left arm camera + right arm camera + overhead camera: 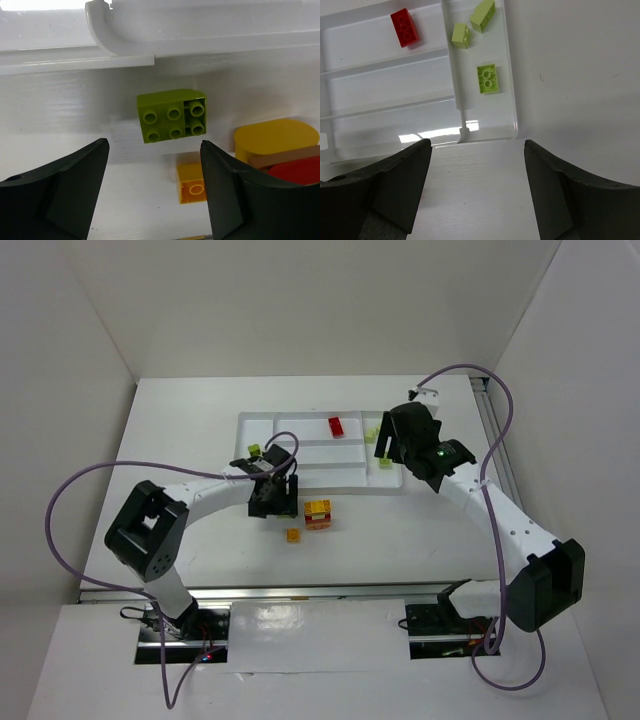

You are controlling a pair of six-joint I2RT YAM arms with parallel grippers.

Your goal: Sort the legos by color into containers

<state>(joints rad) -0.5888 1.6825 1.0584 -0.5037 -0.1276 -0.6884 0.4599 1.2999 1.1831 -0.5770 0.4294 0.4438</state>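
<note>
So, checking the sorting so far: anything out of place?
Nothing damaged. But a lime brick, a small orange brick and the orange-red block lie on the table, outside the tray.

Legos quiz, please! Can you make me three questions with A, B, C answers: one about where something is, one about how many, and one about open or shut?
1. Where is the lone red brick?
A) in the white tray
B) outside it
C) in a gripper

2. How many lime green bricks lie in the tray's end compartment, in the right wrist view?
A) one
B) three
C) five

3. What state is the left gripper in?
A) open and empty
B) shut on a red brick
C) shut on the tray

Answers:
1 A: it lies flat inside a compartment.
2 B: three share that compartment.
3 A: its fingers stand apart, and the loose green brick ahead is untouched.
</note>
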